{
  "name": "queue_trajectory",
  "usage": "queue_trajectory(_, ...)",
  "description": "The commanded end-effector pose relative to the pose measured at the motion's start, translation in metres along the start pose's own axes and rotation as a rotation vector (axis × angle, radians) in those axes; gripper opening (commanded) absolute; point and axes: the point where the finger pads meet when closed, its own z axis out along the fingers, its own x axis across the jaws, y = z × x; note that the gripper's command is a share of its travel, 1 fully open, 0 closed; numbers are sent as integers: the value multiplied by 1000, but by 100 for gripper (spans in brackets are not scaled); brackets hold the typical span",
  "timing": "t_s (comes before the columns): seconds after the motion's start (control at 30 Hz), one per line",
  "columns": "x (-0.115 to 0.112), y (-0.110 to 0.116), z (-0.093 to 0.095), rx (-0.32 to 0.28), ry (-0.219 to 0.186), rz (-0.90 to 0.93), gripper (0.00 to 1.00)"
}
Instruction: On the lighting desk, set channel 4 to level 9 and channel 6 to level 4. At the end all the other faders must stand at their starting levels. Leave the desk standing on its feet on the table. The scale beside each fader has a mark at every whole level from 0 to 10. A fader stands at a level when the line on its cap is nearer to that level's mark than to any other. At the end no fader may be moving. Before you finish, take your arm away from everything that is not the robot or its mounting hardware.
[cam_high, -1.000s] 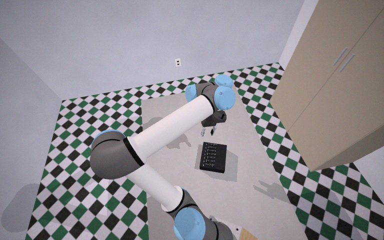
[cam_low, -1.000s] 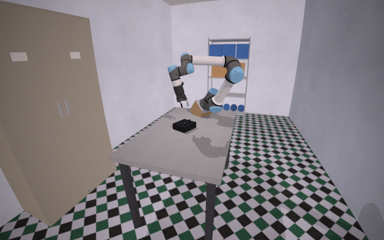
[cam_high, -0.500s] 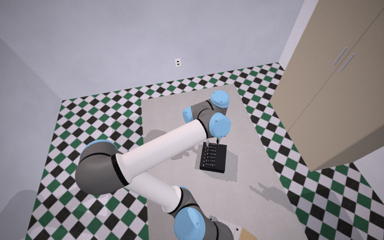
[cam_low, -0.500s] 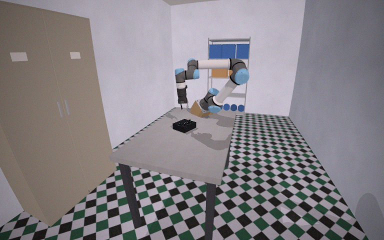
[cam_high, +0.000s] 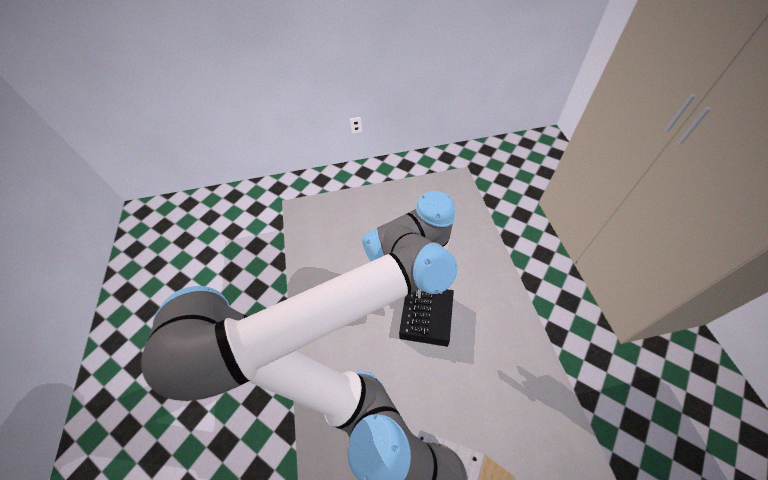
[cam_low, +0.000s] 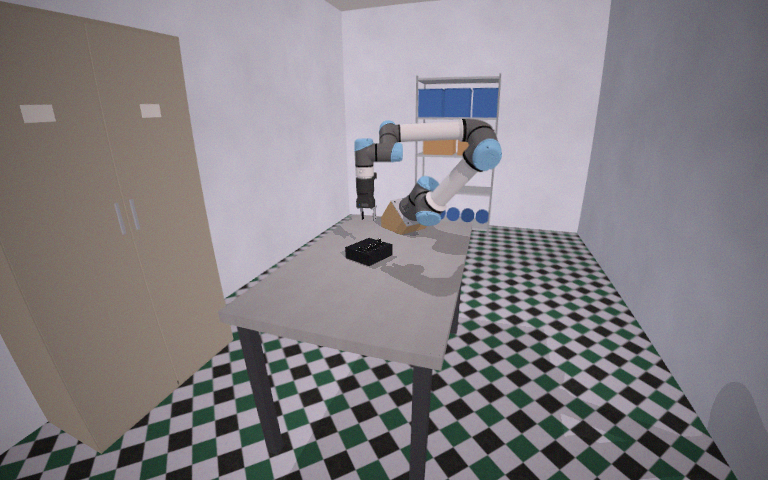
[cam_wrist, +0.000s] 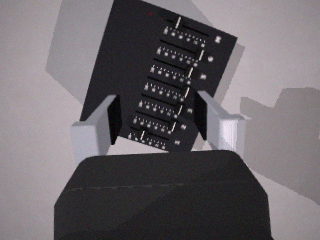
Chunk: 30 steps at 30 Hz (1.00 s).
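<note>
The lighting desk (cam_high: 436, 319) (cam_low: 369, 251) (cam_wrist: 127, 60) is a black box standing flat on the grey table (cam_high: 498, 407) (cam_low: 339, 300). Its row of several faders (cam_wrist: 175, 87) with white scale marks runs along one side. In the wrist view most fader caps sit toward the right end of their slots; the farthest cap (cam_wrist: 179, 24) sits toward the left end of its slot. My gripper (cam_wrist: 157, 108) (cam_low: 366, 215) is open and empty. It hangs well above the desk's fader side, pointing straight down. In the top view the wrist hides the fingers.
A tall beige cabinet (cam_high: 679, 169) (cam_low: 96, 226) stands beside the table. The arm's base (cam_low: 421, 206) and a tan wedge block (cam_low: 395, 217) are at the table's far end. A shelf rack (cam_low: 458, 113) stands against the back wall.
</note>
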Motion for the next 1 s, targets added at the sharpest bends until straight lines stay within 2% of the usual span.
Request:
queue_trajectory(0.0,-1,-1,0,-1,-4,3,100)
queue_trajectory(0.47,2,0,1,-4,-1,-57,100)
queue_trajectory(0.7,13,4,7,-14,6,-256,100)
queue_trajectory(0.77,13,4,7,-14,6,-256,100)
queue_trajectory(0.97,27,10,14,-30,14,-518,100)
